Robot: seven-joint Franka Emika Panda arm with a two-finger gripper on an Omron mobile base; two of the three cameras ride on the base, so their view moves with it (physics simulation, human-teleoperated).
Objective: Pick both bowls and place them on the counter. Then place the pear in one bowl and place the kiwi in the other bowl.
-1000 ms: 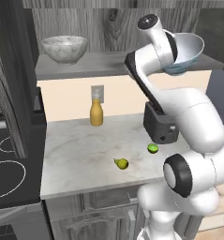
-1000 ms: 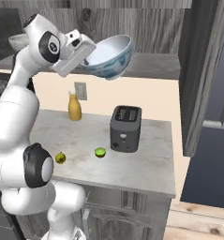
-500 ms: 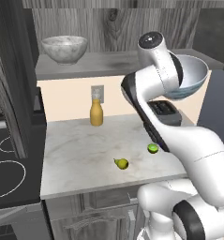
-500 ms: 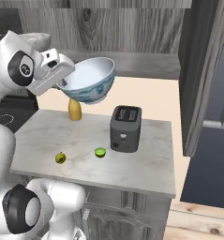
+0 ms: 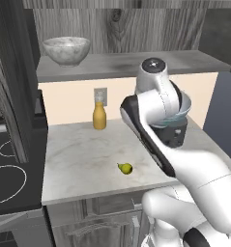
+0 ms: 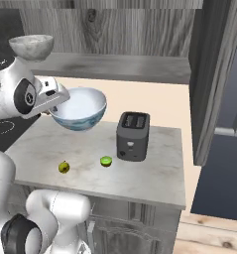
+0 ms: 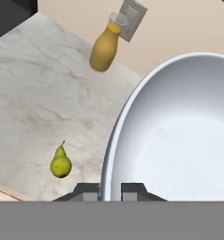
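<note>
The gripper (image 7: pixel 109 190) is clamped on the rim of the blue-patterned bowl (image 6: pixel 79 110), one finger inside the wall and one outside, as the hand view shows. The bowl hangs in the air above the counter (image 5: pixel 78 154), nearly level, with its pale interior facing up. In the left base view the same bowl (image 5: pixel 177 109) sits behind the arm, over the dark toaster (image 6: pixel 133 136).

The marbled bowl (image 5: pixel 66 50) stands upright on the upper shelf (image 5: pixel 126 65), at its left end. The pear (image 5: pixel 125 168) lies on the counter near the front edge; the kiwi (image 6: pixel 106 160) lies on the counter just beside the toaster's front, apart from the pear (image 6: pixel 64 167). An orange bottle (image 5: pixel 99 116) stands at the back wall below a wall outlet (image 5: pixel 100 94).
</note>
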